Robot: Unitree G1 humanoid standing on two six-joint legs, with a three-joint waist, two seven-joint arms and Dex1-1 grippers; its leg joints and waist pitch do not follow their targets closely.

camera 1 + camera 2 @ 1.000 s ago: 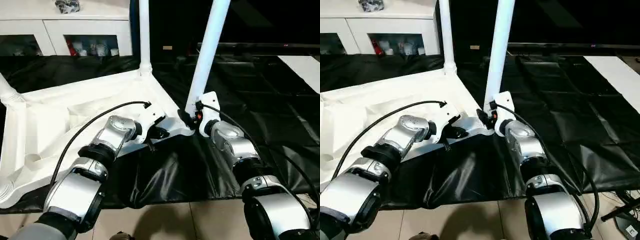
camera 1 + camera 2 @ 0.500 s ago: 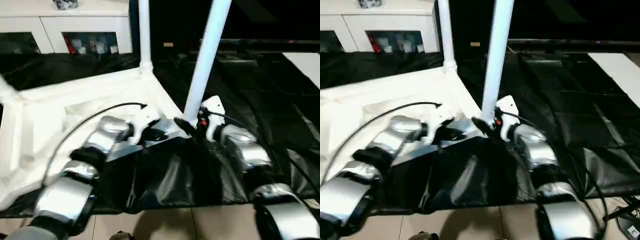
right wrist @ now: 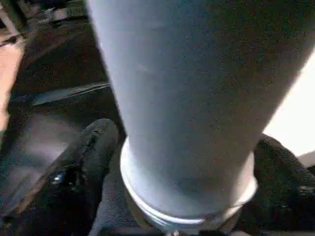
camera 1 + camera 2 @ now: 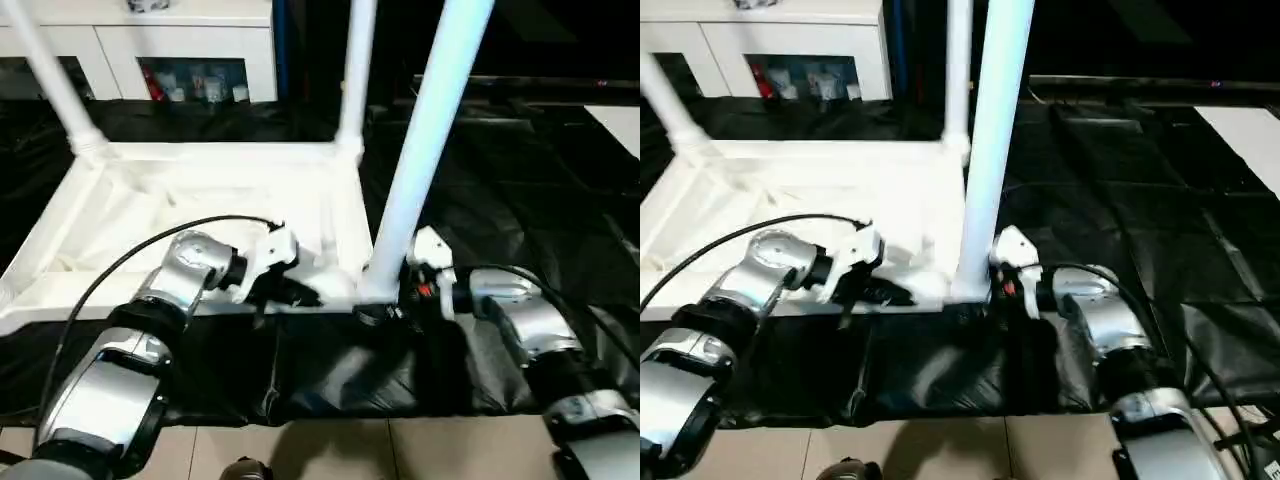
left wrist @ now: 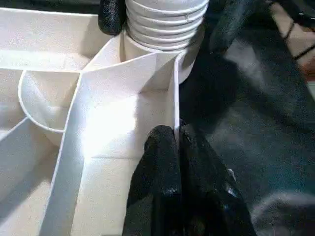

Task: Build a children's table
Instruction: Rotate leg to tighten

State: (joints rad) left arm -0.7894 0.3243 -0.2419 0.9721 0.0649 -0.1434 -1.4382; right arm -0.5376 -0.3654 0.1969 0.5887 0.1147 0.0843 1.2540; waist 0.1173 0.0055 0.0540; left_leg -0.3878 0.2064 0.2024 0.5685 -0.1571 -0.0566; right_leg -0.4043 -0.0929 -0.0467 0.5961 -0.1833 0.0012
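The white table top (image 4: 190, 200) lies upside down on a black sheet (image 4: 520, 200) across the left and centre of the frame, with three legs standing in its corner sockets: one at upper left (image 4: 50, 80), one at top centre (image 4: 355, 75), and the nearest leg (image 4: 425, 150) rising right of centre. The left gripper (image 5: 174, 147) is clenched on the thin edge wall of the top, just beside the near corner socket (image 5: 165, 44). The right gripper (image 4: 385, 310) grasps the base of the nearest leg, one black finger (image 3: 93, 152) on each side of its collar.
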